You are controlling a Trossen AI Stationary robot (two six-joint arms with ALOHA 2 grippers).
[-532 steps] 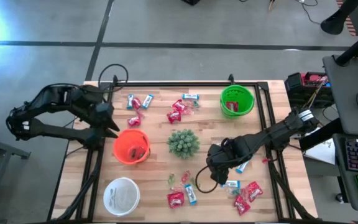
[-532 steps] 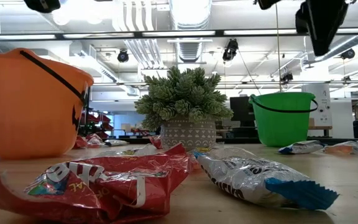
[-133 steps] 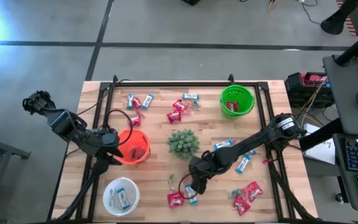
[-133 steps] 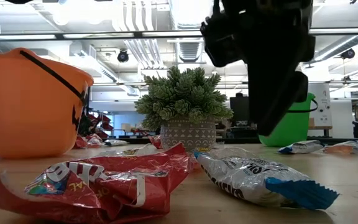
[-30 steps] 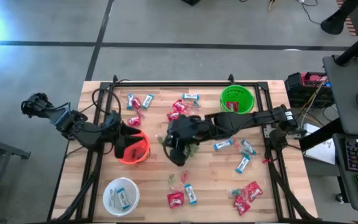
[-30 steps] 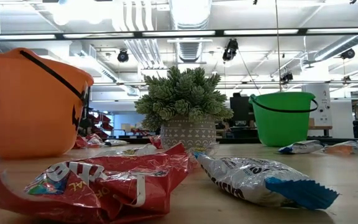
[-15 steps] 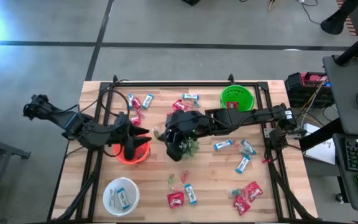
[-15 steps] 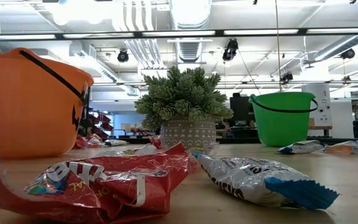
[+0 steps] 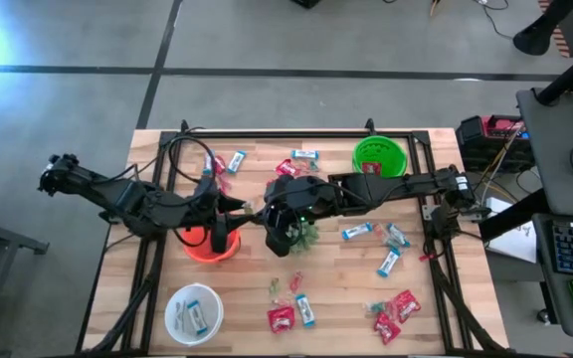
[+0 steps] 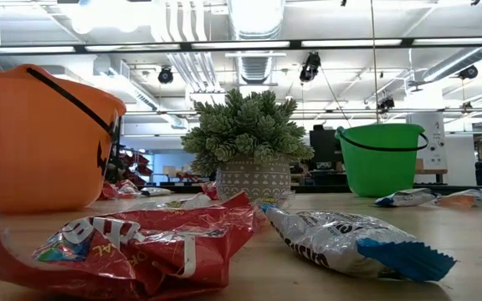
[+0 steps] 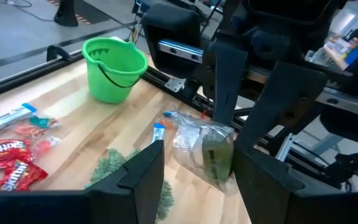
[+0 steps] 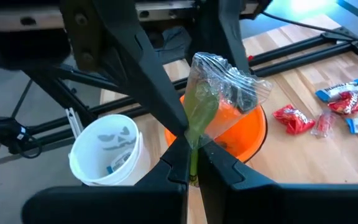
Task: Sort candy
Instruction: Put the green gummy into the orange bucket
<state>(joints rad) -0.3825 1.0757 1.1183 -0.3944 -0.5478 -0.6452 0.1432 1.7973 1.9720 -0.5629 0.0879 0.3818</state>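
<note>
My right gripper [image 12: 192,163] was pinched tight on a clear-wrapped green candy [image 12: 211,99], holding it up just beside the rim of the orange bucket [image 9: 210,242], on the side facing the plant [image 9: 304,231]. My left gripper [image 11: 197,168] hung over that same bucket with its fingers [image 11: 143,171] partly open on either side of the wrapper [image 11: 205,148], not touching it as far as I could see. The rest of the candy lay scattered on the wooden table [image 9: 336,298]: red packets [image 9: 281,318] and a blue-and-white bar [image 9: 304,309] beyond the plant from the bucket, toward the table's near edge, more bars [image 9: 357,231] on the plant's far side from the bucket, and further red packets [image 9: 286,168] toward the green bucket [image 9: 379,159]. The white bucket [image 9: 194,312] stood near the orange one, at the table's near edge, with a bar [image 9: 198,315] inside. From table height, a red packet [image 10: 132,238] and a silver bar [image 10: 341,242] lay in front of the potted plant [image 10: 245,134].
</note>
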